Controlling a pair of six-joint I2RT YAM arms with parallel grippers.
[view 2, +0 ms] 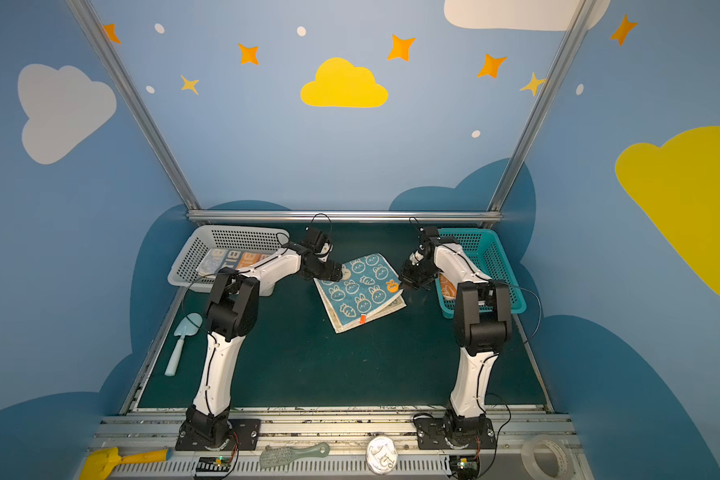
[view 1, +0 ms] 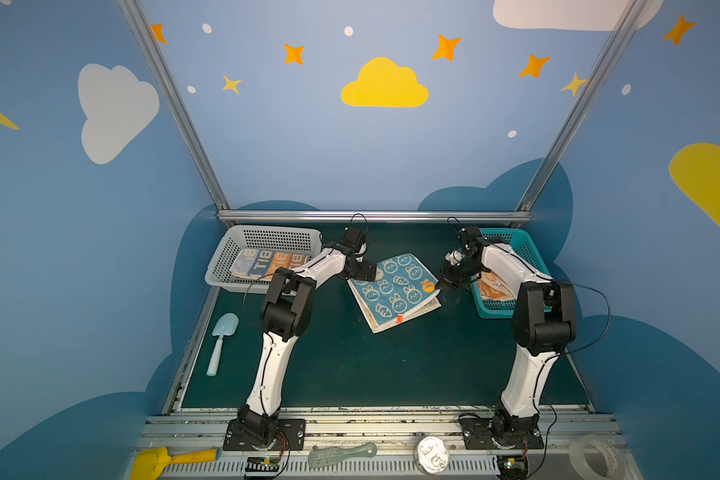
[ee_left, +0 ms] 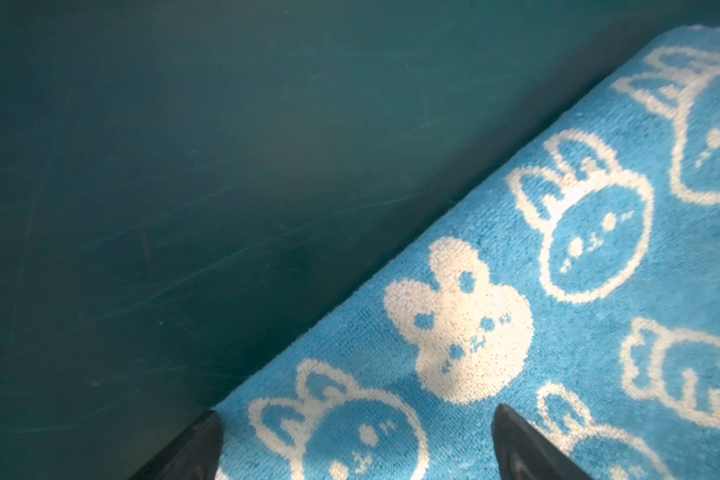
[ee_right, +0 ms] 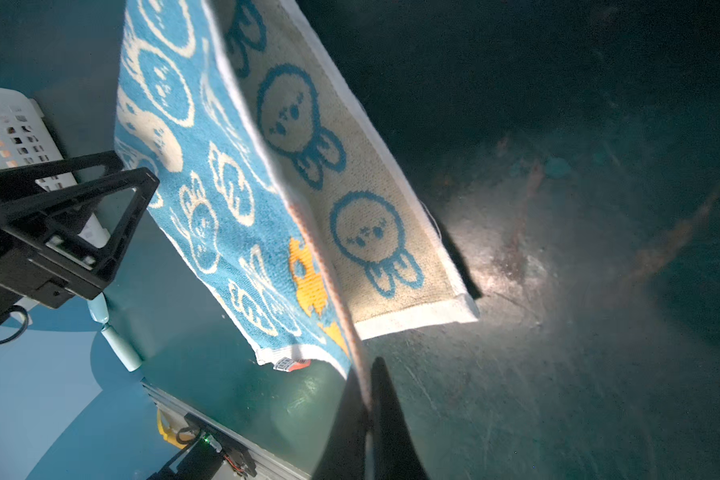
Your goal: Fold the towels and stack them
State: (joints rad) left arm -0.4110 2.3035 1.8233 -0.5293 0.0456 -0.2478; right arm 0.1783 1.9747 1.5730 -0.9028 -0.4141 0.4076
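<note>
One blue towel (view 1: 393,291) lies folded mid-frame in both top views. Your right gripper (view 1: 438,286) pinches its right corner, apparently to lift that layer; left gripper (view 1: 370,274), jaws apart, hovers over the left edge.

Two arms lean in toward the middle, pincers nearly facing each other.
The left arm (view 1: 272,365) rises from its base, folds at a high elbow and reaches forward and inward; the left pincer (view 1: 371,274) angles downward with its jaws spread wide. The right arm (view 1: 528,374) mirrors it, elbow raised and wrist turned inward, and the right pincer (view 1: 440,286) is clamped tight on a corner of the blue towel (view 1: 395,291).
</note>
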